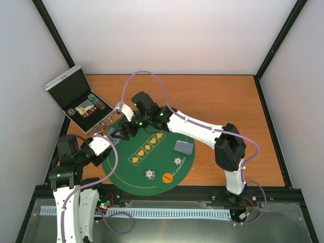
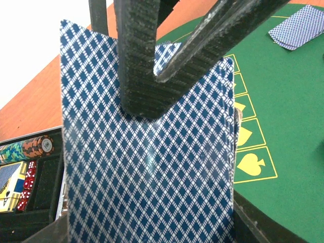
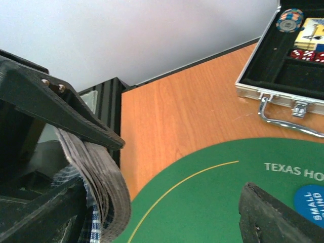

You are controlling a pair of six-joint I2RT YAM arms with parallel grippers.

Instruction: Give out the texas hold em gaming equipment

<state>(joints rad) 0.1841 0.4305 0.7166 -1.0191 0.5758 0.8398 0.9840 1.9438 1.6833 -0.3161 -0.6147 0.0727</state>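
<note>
My left gripper [image 1: 112,143] is shut on a deck of blue-diamond-backed playing cards [image 2: 152,167], held upright at the mat's left edge; its fingers are hidden behind the deck. My right gripper [image 1: 121,132] stands open at the deck's top. In the right wrist view one of its fingers [image 3: 76,111] rests on the deck's patterned back, the other finger [image 3: 273,217] far apart over the felt. A small pile of cards [image 1: 183,147] lies on the green mat [image 1: 126,172], with two white-patterned chips [image 1: 178,161] [image 1: 150,174], an orange disc [image 1: 168,177] and a blue "small blind" disc [image 3: 310,205].
The open silver case [image 1: 81,104] sits at the mat's back left, holding stacked chips [image 3: 289,20], red dice [image 3: 304,53] and a card box. Its handle [image 3: 283,119] faces the mat. Bare orange table [image 1: 217,96] lies behind and to the right.
</note>
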